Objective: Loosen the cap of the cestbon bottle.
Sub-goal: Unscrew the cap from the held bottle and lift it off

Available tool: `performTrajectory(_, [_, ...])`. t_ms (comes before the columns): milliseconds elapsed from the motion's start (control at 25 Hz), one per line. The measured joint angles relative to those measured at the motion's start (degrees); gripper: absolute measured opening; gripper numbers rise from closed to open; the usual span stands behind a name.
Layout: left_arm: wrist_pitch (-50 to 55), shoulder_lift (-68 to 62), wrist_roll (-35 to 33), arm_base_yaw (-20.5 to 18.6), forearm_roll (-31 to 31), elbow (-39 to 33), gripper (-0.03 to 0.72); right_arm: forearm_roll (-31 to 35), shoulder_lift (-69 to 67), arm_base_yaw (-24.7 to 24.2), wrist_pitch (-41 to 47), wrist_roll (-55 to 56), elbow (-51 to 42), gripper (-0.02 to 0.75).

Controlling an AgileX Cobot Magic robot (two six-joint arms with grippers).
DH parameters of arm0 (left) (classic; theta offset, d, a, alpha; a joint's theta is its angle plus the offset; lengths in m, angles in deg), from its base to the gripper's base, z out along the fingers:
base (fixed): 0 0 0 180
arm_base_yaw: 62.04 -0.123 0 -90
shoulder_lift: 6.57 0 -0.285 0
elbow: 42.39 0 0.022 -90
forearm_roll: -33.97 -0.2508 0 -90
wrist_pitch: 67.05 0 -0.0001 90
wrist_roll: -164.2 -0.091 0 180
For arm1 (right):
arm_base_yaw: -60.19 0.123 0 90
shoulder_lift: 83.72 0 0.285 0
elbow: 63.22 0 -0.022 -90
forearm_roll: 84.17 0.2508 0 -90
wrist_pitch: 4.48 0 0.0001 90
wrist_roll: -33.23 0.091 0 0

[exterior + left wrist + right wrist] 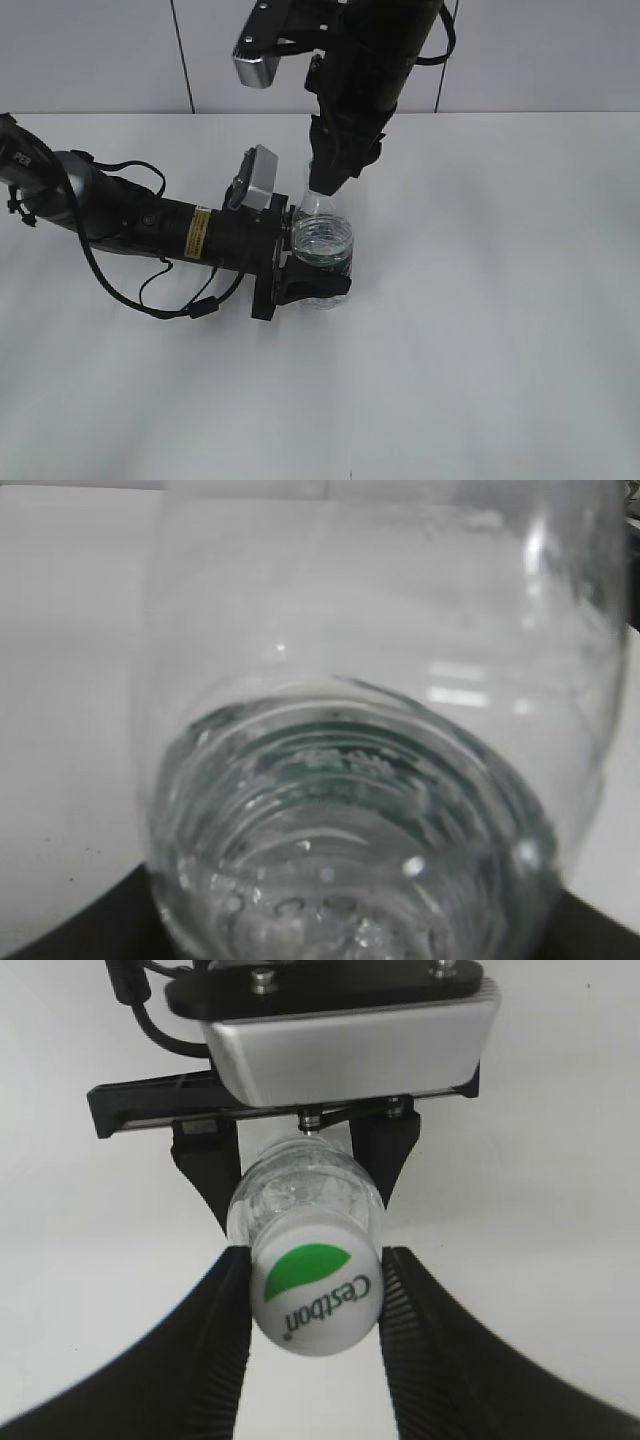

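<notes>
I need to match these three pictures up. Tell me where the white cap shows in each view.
Exterior view: the cap is not visible; the right tool covers the bottle top, centre of the picture.
Left wrist view: not in it; only the bottle body fills the frame.
Right wrist view: the cap sits at centre, just below the middle, between the right tool's fingers.
Shared landmark: the clear bottle itself.

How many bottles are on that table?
1. The cestbon bottle stands mid-table, its body held by the left gripper, its cap pinched by the right gripper. Nothing suggests hidden ones.
</notes>
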Motion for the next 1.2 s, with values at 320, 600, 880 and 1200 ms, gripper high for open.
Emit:
performTrajectory(320, [0.0, 0.0, -0.04, 0.0, -0.09, 0.06, 0.414, -0.01, -0.04, 0.0, 0.0, -8.5, 0.0, 0.3])
performTrajectory(600, [-0.46, 0.0, -0.04, 0.0, -0.16, 0.06, 0.414, -0.01, -0.04, 0.0, 0.0, -9.72, 0.0, 0.3])
performTrajectory(880, [-0.52, 0.0, -0.11, 0.0, -0.16, 0.06, 0.414, 0.56, -0.04, 0.0, 0.0, -9.84, 0.0, 0.301])
performTrajectory(1200, [-0.68, 0.0, -0.12, 0.0, -0.22, 0.06, 0.414, 0.83, -0.14, -0.05, 0.0, -10.23, 0.0, 0.322])
